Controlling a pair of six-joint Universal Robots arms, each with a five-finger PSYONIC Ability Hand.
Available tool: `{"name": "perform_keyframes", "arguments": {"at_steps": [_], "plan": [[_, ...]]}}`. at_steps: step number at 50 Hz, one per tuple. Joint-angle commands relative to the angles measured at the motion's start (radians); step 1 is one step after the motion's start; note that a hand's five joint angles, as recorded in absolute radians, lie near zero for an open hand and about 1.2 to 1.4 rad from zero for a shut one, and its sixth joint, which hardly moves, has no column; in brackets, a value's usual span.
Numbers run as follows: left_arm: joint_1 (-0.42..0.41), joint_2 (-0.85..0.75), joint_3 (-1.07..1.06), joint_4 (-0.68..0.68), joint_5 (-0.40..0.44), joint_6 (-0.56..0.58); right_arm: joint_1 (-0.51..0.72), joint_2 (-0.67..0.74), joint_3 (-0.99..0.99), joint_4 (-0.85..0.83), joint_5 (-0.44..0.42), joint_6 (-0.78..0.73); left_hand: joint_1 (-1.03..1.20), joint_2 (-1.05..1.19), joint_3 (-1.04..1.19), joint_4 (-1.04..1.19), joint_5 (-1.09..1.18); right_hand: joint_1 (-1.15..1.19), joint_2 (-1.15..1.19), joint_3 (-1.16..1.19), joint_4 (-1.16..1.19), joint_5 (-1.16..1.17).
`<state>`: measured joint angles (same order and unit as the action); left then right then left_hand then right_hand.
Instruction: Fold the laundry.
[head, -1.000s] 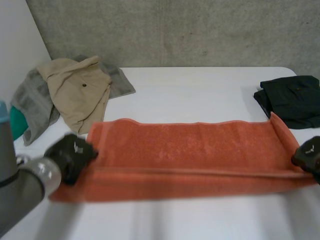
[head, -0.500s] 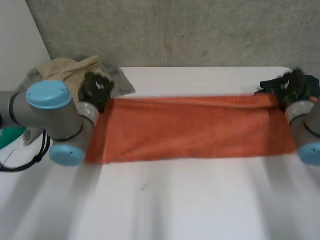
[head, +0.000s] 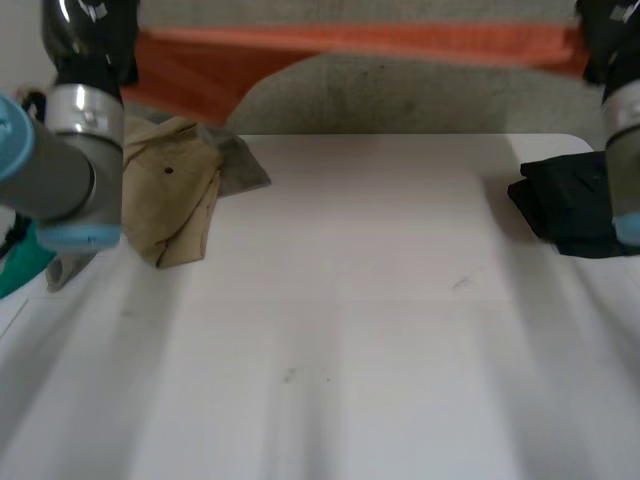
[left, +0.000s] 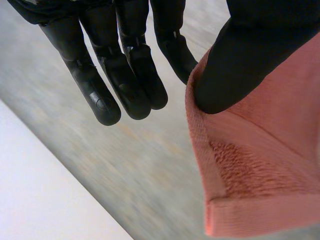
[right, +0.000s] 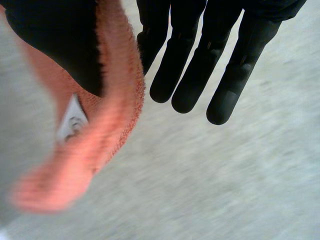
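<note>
The white table (head: 380, 330) lies bare in its middle, smooth and matte, with a rough grey wall (head: 400, 100) behind it. High above the table's far edge the orange towel (head: 400, 40) is held stretched as a long band between the two hands, sagging a little near the left hand (head: 88, 30) and taut toward the right hand (head: 610, 30). I judge this to be the spread-out step before a fold: the next move calls for laying the towel down flat and square on the free table, keeping both ends level. A crumpled beige garment (head: 170, 200) lies on a grey cloth (head: 240, 165) at the table's left, and a folded black garment (head: 570, 205) at its right. Each hand pinches a towel corner under its thumb (left: 240, 60) while the other fingers (left: 135, 75) stay straight and apart. The terry is looped and thick, with a flat hem and a small white label (right: 72, 122) at the right hand's corner.
</note>
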<state>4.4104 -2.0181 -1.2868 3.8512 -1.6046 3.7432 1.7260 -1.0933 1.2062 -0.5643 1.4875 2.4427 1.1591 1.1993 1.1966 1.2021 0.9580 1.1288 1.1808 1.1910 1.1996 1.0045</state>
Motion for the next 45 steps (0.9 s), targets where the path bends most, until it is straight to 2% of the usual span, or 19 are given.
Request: {"name": "perform_keyframes", "arguments": {"at_steps": [1, 8, 11, 15, 16, 19, 20, 22, 27, 30, 37, 42, 45], "plan": [[0.001, 0.015, -0.265, -0.039, 0.043, 0.012, -0.002, 0.056, 0.167, 0.038, -0.067, -0.011, 0.237, 0.197, 0.200, 0.194, 0.264, 0.267, 0.215, 0.205, 0.197, 0.217], [0.009, 0.097, -0.482, -0.107, 0.069, 0.044, -0.009, 0.072, 0.301, 0.157, -0.073, -0.028, 0.237, 0.197, 0.200, 0.194, 0.264, 0.267, 0.215, 0.205, 0.197, 0.217], [0.030, 0.188, -0.574, -0.223, 0.069, 0.093, -0.009, 0.059, 0.348, 0.254, -0.075, -0.063, 0.237, 0.197, 0.200, 0.194, 0.264, 0.267, 0.215, 0.205, 0.197, 0.217], [0.058, 0.324, -0.658, -0.477, 0.068, 0.196, -0.017, -0.040, 0.432, 0.489, -0.061, -0.178, 0.237, 0.197, 0.200, 0.194, 0.264, 0.267, 0.215, 0.205, 0.197, 0.217], [0.070, 0.375, -0.687, -0.609, 0.066, 0.239, -0.038, -0.106, 0.473, 0.605, -0.041, -0.238, 0.237, 0.197, 0.200, 0.194, 0.264, 0.267, 0.215, 0.205, 0.197, 0.217], [0.089, 0.444, -0.717, -0.823, 0.072, 0.282, -0.110, -0.219, 0.556, 0.809, 0.016, -0.359, 0.237, 0.197, 0.200, 0.194, 0.264, 0.267, 0.215, 0.205, 0.197, 0.217], [0.098, 0.479, -0.724, -0.945, 0.077, 0.299, -0.121, -0.240, 0.571, 0.851, 0.025, -0.387, 0.237, 0.197, 0.200, 0.194, 0.264, 0.267, 0.215, 0.205, 0.197, 0.217], [0.098, 0.495, -0.720, -0.990, 0.081, 0.302, -0.143, -0.270, 0.588, 0.906, 0.037, -0.427, 0.237, 0.197, 0.200, 0.194, 0.264, 0.267, 0.215, 0.205, 0.197, 0.217], [0.098, 0.493, -0.683, -0.920, 0.121, 0.299, -0.149, -0.293, 0.569, 0.847, 0.037, -0.444, 0.237, 0.197, 0.200, 0.194, 0.264, 0.267, 0.215, 0.205, 0.197, 0.217], [0.098, 0.414, -0.631, -0.828, 0.141, 0.296, -0.140, -0.287, 0.547, 0.773, 0.037, -0.427, 0.237, 0.197, 0.200, 0.194, 0.264, 0.267, 0.215, 0.205, 0.197, 0.217], [0.032, 0.145, -0.428, -0.642, 0.130, 0.258, -0.052, -0.087, 0.429, 0.522, 0.048, -0.355, 0.237, 0.197, 0.200, 0.194, 0.264, 0.267, 0.215, 0.205, 0.197, 0.217], [0.017, -0.016, -0.270, -0.506, 0.080, 0.175, -0.034, 0.033, 0.323, 0.396, 0.056, -0.353, 0.237, 0.197, 0.200, 0.194, 0.264, 0.267, 0.215, 0.205, 0.197, 0.217], [0.012, -0.099, -0.180, -0.437, 0.012, 0.162, -0.028, 0.116, 0.251, 0.311, 0.053, -0.355, 0.237, 0.197, 0.200, 0.194, 0.264, 0.267, 0.215, 0.205, 0.197, 0.217]]}}
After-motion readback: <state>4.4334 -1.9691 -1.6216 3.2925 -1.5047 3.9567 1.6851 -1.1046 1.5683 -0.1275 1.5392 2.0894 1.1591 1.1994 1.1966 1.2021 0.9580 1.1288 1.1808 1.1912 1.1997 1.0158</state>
